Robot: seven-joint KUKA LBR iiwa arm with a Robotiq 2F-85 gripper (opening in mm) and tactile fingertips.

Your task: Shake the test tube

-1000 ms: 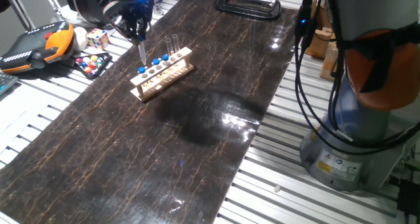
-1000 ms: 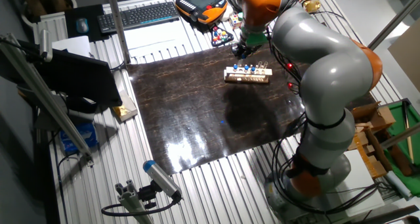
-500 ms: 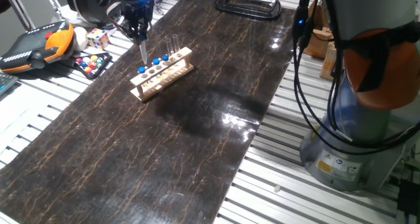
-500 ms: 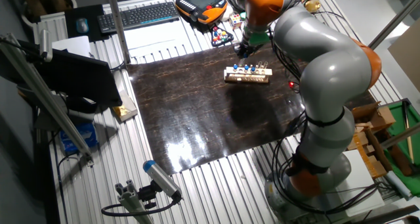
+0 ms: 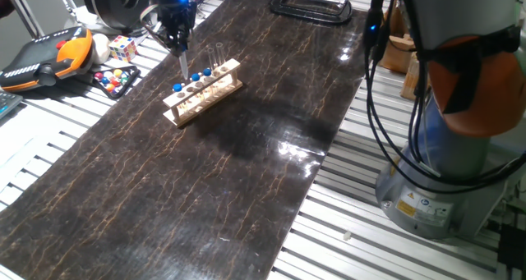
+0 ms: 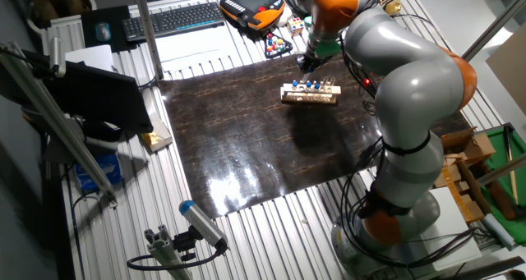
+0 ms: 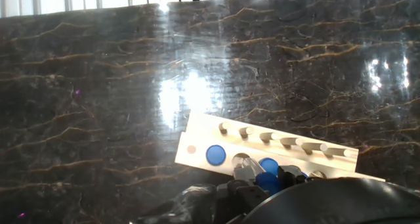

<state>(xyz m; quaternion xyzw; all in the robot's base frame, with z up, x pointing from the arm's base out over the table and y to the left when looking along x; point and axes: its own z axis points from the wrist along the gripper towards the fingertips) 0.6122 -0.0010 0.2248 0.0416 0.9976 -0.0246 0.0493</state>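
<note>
I am holding my claw [image 5: 178, 42] in the upper left of one fixed view, its fingers clamped together on the test tube [image 5: 183, 65], which is hanging straight down from them just above the wooden rack [image 5: 203, 91]. I am keeping the tube upright and clear of the rack, most likely before lowering it into an open hole there.

The tube is slim, clear and glassy. The rack below is pale bare wood, a long low block that is standing at a slant on the table [image 5: 246, 181], and it is carrying several small round blue caps [image 5: 196, 79] along its top row, with two taller uncapped clear tubes [image 5: 215, 57] rising at its far end.

In the hand view the rack is lying across the lower centre of the frame, showing a line of short wooden pegs [image 7: 286, 141] and one blue cap [image 7: 215, 155] beside an open hole. The table is dark, polished and veined like brown marble, and it is throwing back bright patches of light.

In the other fixed view my grey and orange arm [image 6: 394, 75] is arching over the rack from the right of the frame.
</note>
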